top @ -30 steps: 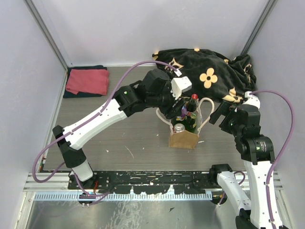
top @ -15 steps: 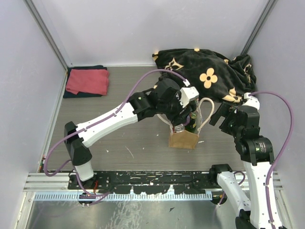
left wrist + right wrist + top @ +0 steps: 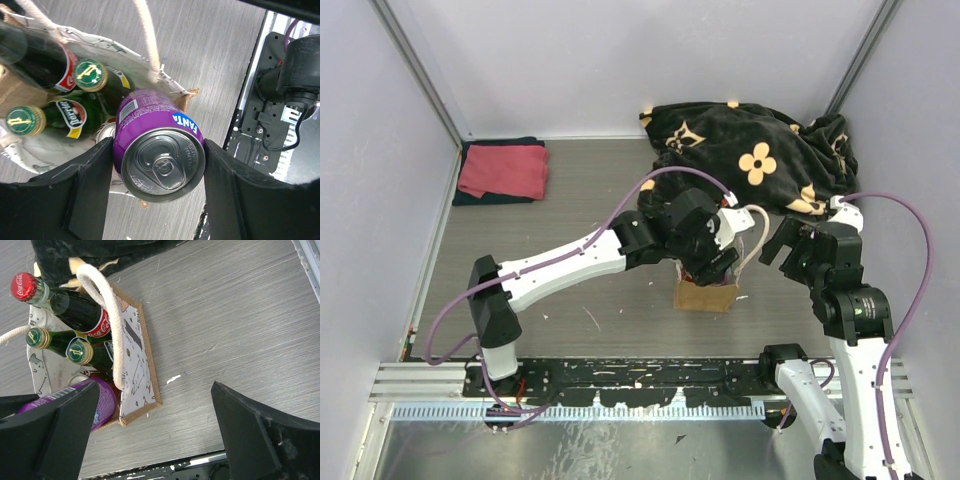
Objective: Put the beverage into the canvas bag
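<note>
Top view: my L gripper [image 3: 713, 262] is down over the mouth of the canvas bag [image 3: 705, 297]. The bag stands upright on the table [image 3: 590, 200], just in front of the black flower blanket [image 3: 750, 160]. My wrist hides what's in the bag here. R gripper [image 3: 788, 243] hangs near the bag's right side, not touching. Red cloth [image 3: 503, 170] lies folded at the far-left corner, well apart.

L wrist: my fingers [image 3: 90, 190] are clamped on both sides of the purple Fanta can [image 3: 160, 150], pull-tab end facing the cam. The can is at the bag's opening, by the rim corner where a rope handle [image 3: 146, 35] joins. Next to it inside are two green bottles [image 3: 75, 107] w/ gold caps and a Coke bottle [image 3: 42, 62]. How deep the can sits, can't tell.

R wrist: R jaws are spread wide, w/ table and the bag's corner showing btw them. In the bag, the Coke bottle lies at the far end, the green bottles mid, the can at the near end.
</note>
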`<state>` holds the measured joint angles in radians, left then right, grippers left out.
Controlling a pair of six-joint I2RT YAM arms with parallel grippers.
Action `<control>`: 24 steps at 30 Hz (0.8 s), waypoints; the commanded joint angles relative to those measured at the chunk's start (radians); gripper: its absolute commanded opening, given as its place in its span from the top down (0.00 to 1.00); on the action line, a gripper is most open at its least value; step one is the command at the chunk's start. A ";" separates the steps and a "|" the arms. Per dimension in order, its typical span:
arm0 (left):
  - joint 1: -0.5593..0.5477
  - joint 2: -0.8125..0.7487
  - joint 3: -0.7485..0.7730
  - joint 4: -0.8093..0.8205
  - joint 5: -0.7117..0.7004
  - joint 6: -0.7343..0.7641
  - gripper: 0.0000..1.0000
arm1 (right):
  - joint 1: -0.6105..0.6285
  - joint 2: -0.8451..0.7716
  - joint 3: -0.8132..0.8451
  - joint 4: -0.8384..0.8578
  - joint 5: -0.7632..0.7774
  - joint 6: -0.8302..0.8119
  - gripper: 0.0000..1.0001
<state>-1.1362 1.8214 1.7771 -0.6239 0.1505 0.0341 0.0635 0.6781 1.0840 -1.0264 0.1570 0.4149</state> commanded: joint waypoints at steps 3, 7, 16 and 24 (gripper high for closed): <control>-0.043 0.025 0.013 0.082 0.052 -0.020 1.00 | 0.002 -0.011 -0.006 0.026 0.022 -0.025 0.00; -0.056 0.060 0.028 0.077 0.056 -0.020 1.00 | 0.002 -0.012 -0.010 0.025 0.028 -0.032 0.00; -0.057 0.148 0.095 0.047 0.046 0.018 1.00 | 0.002 -0.011 -0.016 0.026 0.038 -0.045 0.00; -0.052 0.216 0.127 0.028 0.038 0.036 1.00 | 0.002 -0.011 -0.018 0.025 0.044 -0.050 0.00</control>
<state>-1.1763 2.0140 1.8454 -0.6151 0.1593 0.0517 0.0635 0.6777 1.0611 -1.0283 0.1844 0.3862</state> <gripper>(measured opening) 0.684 0.999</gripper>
